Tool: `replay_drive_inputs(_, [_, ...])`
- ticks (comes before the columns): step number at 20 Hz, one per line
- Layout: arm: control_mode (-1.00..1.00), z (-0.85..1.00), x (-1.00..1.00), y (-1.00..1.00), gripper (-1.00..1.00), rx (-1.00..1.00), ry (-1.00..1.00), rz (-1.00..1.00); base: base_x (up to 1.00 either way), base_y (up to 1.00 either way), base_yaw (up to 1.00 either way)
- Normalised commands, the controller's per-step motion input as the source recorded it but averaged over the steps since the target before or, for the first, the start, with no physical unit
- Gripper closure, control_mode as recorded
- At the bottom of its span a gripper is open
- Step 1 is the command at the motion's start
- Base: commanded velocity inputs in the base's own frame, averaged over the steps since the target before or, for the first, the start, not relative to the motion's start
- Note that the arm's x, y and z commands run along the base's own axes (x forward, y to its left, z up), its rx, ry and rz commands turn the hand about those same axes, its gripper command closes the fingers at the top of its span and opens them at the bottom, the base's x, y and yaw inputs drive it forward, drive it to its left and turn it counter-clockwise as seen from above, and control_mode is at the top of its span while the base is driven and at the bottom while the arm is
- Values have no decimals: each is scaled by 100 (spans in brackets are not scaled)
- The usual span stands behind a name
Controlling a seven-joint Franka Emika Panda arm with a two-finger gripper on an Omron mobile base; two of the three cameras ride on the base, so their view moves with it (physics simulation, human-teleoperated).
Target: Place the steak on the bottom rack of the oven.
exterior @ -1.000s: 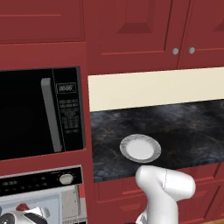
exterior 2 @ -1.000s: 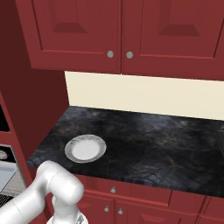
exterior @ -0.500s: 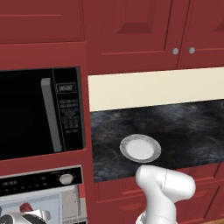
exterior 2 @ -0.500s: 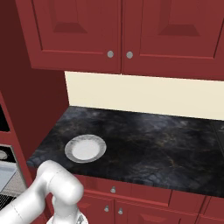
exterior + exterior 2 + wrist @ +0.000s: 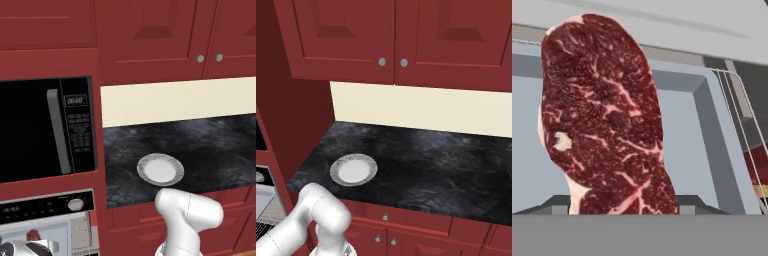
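Holding steak (image 5: 604,120) gripped in end effector, hanging w/ oven (image 5: 47,220) cavity & wire rack (image 5: 744,125) behind; I judge early release could drop it off rack edge.

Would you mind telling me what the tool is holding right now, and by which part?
The steak, apparently by its lower end; it rises from the bottom of the hand view, but the contact itself is hidden.

Red cabinets (image 5: 391,40) above dark marbled counter (image 5: 431,170), cream backsplash (image 5: 175,100).
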Motion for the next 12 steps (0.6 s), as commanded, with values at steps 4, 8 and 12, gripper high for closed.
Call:
replay_drive_inputs(4, [-100,-5,14,-11,100,0,4,-8,0,0,0])
replay_drive_inputs(8, [-100,-19,13,-17,100,0,2,-7,0,0,0])
replay_drive_inputs(12, [-100,-39,16,-12,100,0,2,-7,0,0,0])
